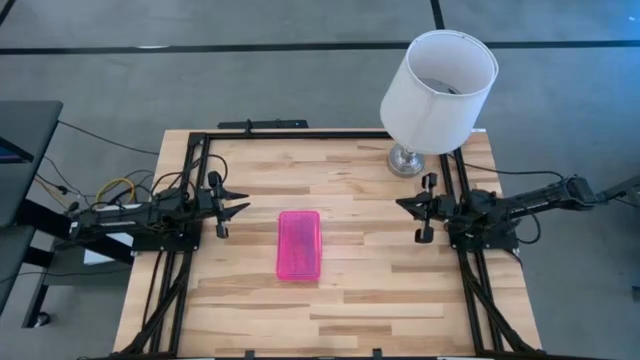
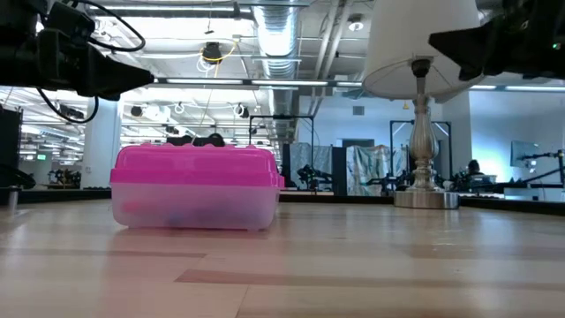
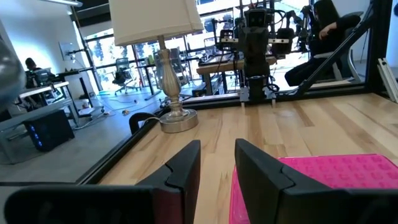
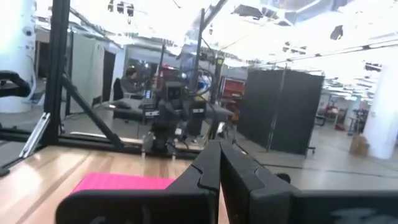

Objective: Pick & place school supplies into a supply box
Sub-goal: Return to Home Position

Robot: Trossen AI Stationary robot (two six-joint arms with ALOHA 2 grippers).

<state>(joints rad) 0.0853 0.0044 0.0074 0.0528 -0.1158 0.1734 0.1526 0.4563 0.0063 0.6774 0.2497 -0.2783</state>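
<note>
Two end effectors, both empty when you looked: left end effector (image 1: 238,200) hung at left edge of desk (image 1: 350,290), fingers parted by narrow gap; right end effector (image 1: 400,204) hung at right edge, fingers pressed together. You had pink supply box (image 1: 299,245) mid-desk between them, lid closed, apart from both. White lamp (image 1: 438,90) stood at far right corner.

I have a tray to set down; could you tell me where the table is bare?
Free: the near strip of the table before the supply box, and the gaps between it and the left gripper and right gripper. Crowded: the far right corner, by the lamp.
</note>
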